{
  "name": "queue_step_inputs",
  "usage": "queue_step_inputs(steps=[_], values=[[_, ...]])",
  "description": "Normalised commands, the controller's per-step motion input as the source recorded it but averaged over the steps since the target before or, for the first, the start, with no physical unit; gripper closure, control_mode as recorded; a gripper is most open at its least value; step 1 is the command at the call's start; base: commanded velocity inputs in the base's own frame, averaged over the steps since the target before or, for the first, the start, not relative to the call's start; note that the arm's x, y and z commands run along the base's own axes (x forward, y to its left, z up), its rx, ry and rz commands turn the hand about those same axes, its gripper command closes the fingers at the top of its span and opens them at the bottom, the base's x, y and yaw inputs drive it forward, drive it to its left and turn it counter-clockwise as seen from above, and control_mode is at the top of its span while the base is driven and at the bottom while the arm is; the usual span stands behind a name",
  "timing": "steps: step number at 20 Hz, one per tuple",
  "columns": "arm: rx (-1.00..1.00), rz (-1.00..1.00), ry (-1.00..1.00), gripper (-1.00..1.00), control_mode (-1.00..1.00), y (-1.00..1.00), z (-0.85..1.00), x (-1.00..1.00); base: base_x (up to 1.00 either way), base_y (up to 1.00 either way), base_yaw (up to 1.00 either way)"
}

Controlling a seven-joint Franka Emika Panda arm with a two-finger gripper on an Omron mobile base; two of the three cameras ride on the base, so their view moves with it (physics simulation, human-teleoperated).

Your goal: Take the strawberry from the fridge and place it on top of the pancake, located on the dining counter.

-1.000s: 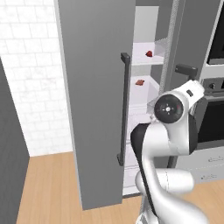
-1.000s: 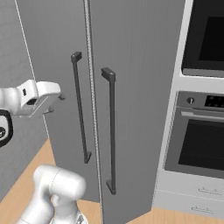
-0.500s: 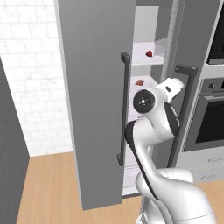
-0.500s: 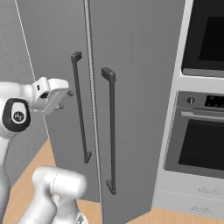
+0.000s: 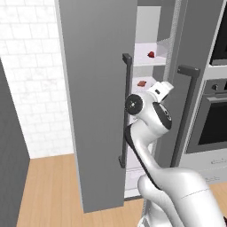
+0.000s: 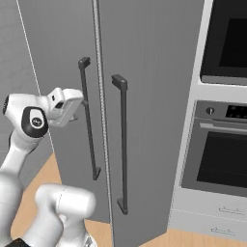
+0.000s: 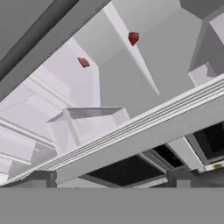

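Left base view: set behind the arm, facing forward, looking past the open door into the fridge (image 5: 146, 66) interior at 1 o'clock. Right base view: close on both fridge doors and handles, oven at 3 o'clock. Hand view: rolled, apparently looking at the shelves. All share the fridge.

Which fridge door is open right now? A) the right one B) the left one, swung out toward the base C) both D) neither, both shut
A: in the left base view the fridge has its right door swung out, baring white shelves and the strawberry; the left door stays shut.
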Motion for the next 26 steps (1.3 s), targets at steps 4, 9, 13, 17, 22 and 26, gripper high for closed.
queue_step_inputs(steps=[4,9,13,17,22,26], values=[[-0.02,0.0,0.0,-1.0,-1.0,0.0,-0.19,0.45,0.0,0.0,0.0],[0.0,0.0,0.0,-1.0,-1.0,-0.07,-0.16,0.41,0.0,0.0,0.0],[0.0,0.0,0.0,-1.0,-1.0,-0.1,-0.11,0.39,0.0,0.0,0.0],[0.0,0.0,0.0,-1.0,-1.0,-0.13,-0.01,0.43,0.0,0.0,0.0],[0.0,0.0,0.01,-1.0,-1.0,-0.1,-0.04,0.34,0.0,0.0,0.0],[0.0,0.0,0.0,-1.0,-1.0,-0.25,0.0,-0.02,0.0,0.0,0.0]])
